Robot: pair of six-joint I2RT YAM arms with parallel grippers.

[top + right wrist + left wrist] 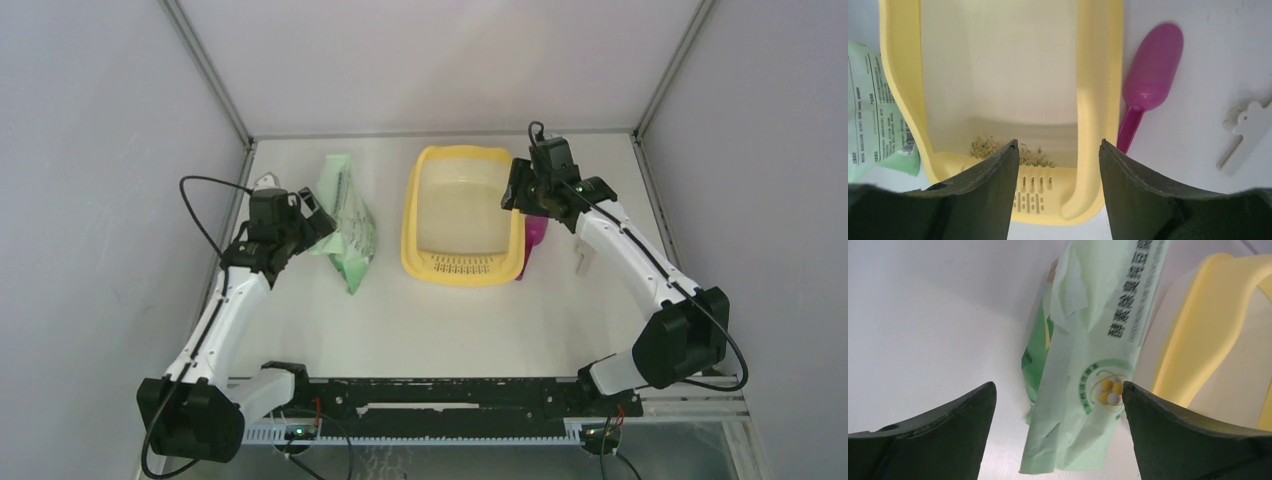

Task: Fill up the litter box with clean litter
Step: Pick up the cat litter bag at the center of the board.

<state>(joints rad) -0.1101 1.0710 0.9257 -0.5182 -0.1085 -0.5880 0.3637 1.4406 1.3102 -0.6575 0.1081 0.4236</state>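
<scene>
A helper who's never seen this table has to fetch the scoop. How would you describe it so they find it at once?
Start at the yellow litter box on the white table. The scoop lies just beside its right wall. It is the only magenta thing, with a rounded bowl and short handle, unlike the flat white piece further right.

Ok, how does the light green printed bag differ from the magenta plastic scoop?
The light green printed bag lies left of the yellow plastic litter box; the magenta plastic scoop lies right of it. The bag looks soft, creased and printed; the scoop rigid and plain. The bag is clearly larger. Both lie on the table.
</scene>
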